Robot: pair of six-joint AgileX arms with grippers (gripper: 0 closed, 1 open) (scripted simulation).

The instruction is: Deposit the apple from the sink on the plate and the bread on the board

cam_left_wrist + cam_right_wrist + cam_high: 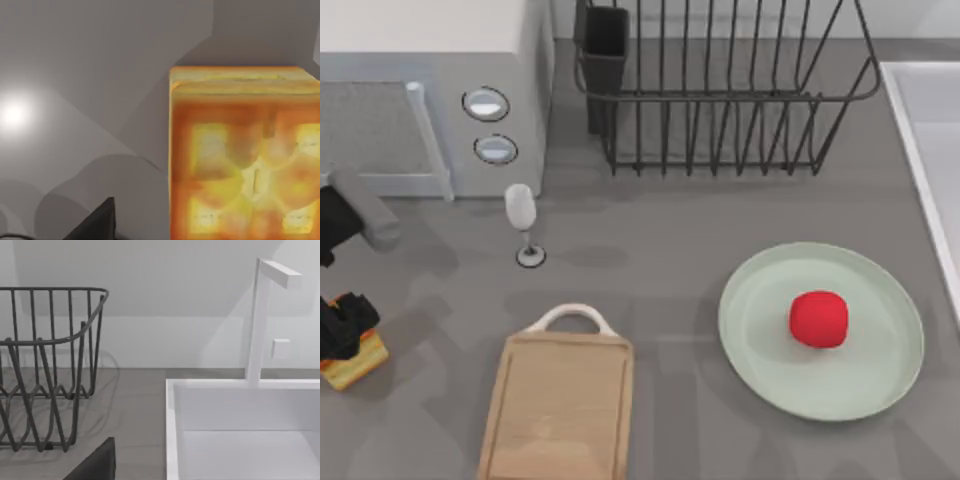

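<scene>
With the apple (819,319) already on the plate (880,372), the left gripper (345,328) at the counter's left edge appeared open at the bread (358,362), which should be gripped and lifted level toward the board (558,410).

Rendered kitchen counter: sink (240,430), dish rack (720,90), microwave (440,100), cutting board (558,410)

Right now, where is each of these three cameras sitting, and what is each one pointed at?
Top view: above the table, looking down on board, plate with apple, dish rack; the left gripper sits over the bread at the left edge.
Left wrist view: on the left arm, close above the bread; a dark finger shows.
Right wrist view: on the right arm, facing sink, faucet and rack.
Shared: bread; rack.
</scene>
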